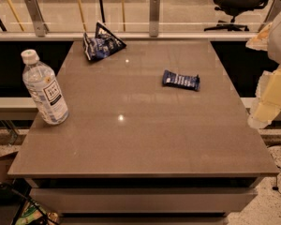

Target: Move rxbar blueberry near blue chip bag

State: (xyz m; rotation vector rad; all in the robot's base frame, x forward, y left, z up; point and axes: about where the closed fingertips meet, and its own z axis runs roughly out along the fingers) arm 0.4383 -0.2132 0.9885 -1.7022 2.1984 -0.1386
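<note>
The rxbar blueberry (181,80), a small flat dark blue wrapper with white print, lies on the grey table (131,139) right of centre. The blue chip bag (100,43), wrinkled blue and black with a pointed corner, lies at the table's far left. The two are well apart. My gripper (268,100) shows as pale yellowish parts at the right edge of the view, off the table's right side, to the right of the bar and not touching it.
A clear water bottle (44,89) with a white cap stands upright near the table's left edge. A glass railing (152,13) runs behind the table. A black office chair (239,1) stands beyond it at the far right.
</note>
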